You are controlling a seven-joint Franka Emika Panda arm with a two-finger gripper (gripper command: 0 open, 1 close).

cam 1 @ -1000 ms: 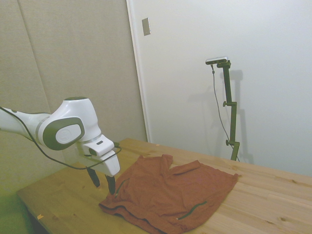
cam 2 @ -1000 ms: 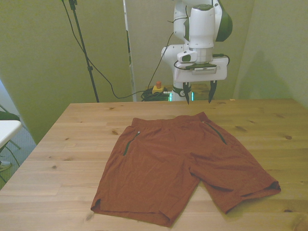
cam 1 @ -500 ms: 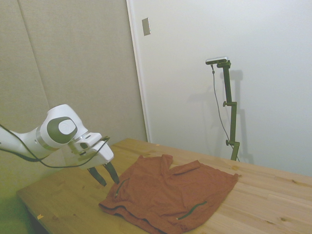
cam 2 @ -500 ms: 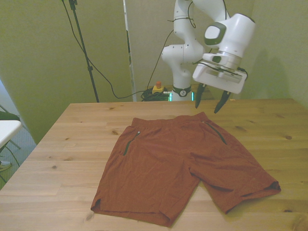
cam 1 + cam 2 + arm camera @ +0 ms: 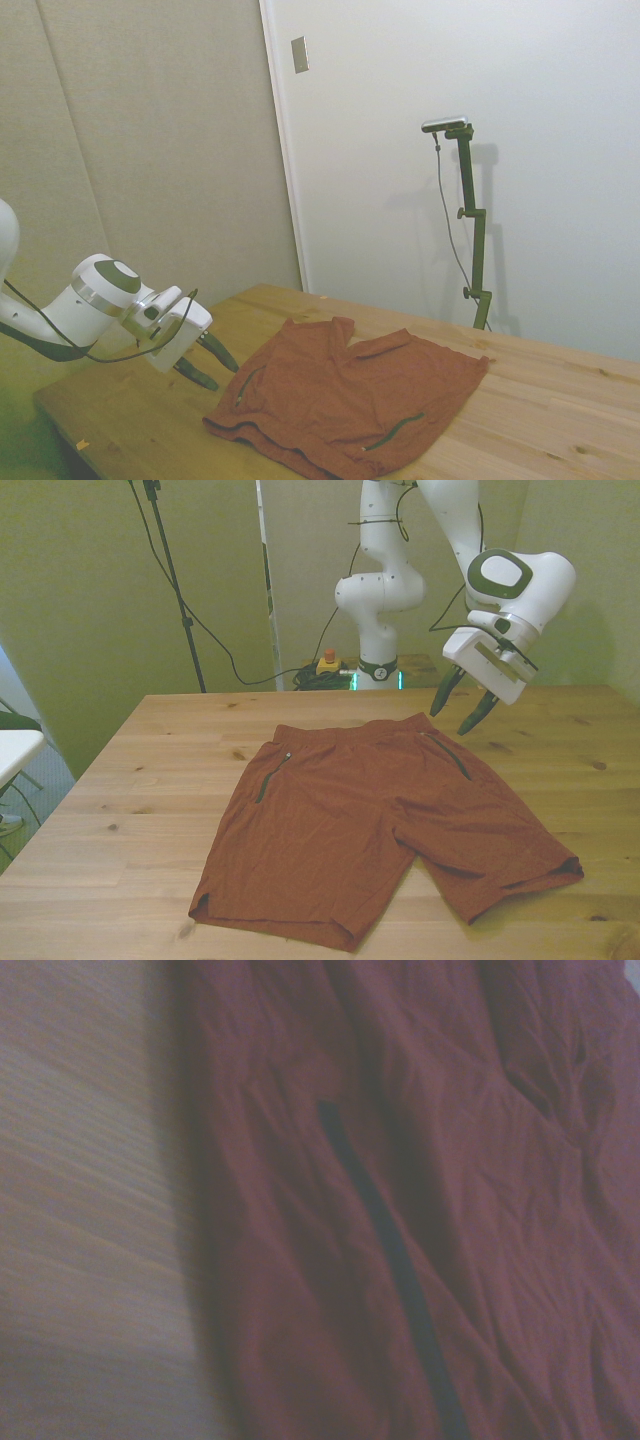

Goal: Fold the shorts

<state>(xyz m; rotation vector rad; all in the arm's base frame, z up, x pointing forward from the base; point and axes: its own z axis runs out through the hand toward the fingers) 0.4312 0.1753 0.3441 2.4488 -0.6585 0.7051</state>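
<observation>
Shorts spread flat, unfolded, lower centre of front view, on wooden table. Beyond them, upper right, gripper tilted, fingers parted, holding nothing, above table beside waistband corner.

The rust-orange shorts lie spread flat on the wooden table, unfolded, waistband at the far side, legs toward the near edge.
</observation>
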